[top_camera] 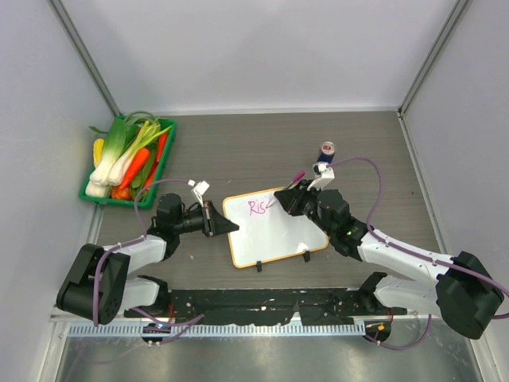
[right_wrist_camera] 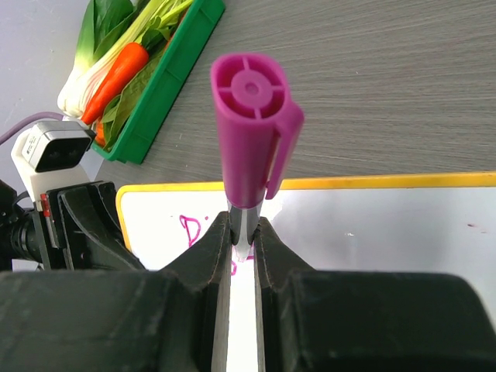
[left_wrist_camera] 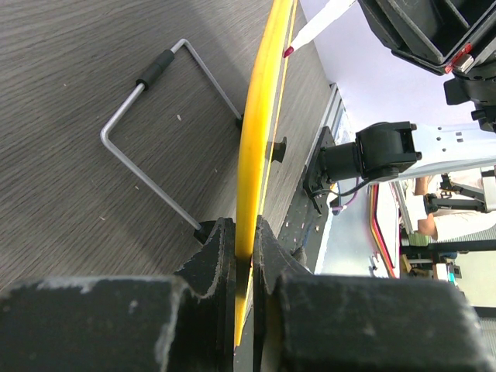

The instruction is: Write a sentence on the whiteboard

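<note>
- Left gripper (left_wrist_camera: pixel 244 240) pinched tight on the whiteboard (left_wrist_camera: pixel 260 116); its yellow-orange frame is seen edge-on, running straight ahead from the fingers.
- Black clip foot (left_wrist_camera: pixel 277 149) on the frame, ahead and just right.
- Bent wire stand propping up the board from behind, ahead-left, both ends near the board edge.
- Marker (left_wrist_camera: pixel 310 29) far ahead, right of the frame, tip at the board.

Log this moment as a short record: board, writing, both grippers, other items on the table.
whiteboard: orange frame, on the table between the arms
sentence: only pink "Ris" written, near the board's far-left corner
left gripper: shut on the whiteboard's left edge
right gripper: shut on purple marker, tip at the writing
other: green tray of vegetables at far left; can beyond the board
</note>
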Robot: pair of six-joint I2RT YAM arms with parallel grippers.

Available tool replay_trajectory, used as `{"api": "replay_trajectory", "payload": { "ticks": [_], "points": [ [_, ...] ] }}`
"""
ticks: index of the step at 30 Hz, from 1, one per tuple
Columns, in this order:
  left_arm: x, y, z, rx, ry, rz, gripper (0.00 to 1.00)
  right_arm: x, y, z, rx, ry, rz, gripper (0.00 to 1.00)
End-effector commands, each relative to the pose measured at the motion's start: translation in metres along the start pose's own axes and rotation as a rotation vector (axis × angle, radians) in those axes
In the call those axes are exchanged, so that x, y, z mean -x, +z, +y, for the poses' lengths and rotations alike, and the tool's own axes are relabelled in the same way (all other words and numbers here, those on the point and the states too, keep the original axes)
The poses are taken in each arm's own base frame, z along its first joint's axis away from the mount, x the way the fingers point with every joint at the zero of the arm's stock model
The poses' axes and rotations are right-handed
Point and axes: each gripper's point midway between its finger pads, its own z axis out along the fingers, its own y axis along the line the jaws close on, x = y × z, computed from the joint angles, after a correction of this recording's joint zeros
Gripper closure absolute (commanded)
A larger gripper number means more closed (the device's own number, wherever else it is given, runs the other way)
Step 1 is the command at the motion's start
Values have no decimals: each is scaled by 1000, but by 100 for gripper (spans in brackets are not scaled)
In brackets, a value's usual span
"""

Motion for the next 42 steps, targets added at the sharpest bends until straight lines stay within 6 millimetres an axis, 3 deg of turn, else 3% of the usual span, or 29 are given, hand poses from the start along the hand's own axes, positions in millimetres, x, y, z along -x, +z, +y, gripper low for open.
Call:
{"api": "replay_trajectory", "payload": {
  "ticks": [1,11,23,33,42],
  "points": [
    [2,1,20,92,30,-26,100,-11,-4,-15,-47,-38,37,99],
    [2,1,21,94,28,-24,100,-14,-9,-24,-81,-65,45,99],
    [2,1,21,94,27,-23,100,2,-11,-26,-110,-72,-11,99],
    [2,1,22,96,26,-26,100,18,-13,-15,-84,-60,-56,99],
    [3,1,21,92,30,-26,100,45,-23,1,-40,-41,-144,99]
  ]
}}
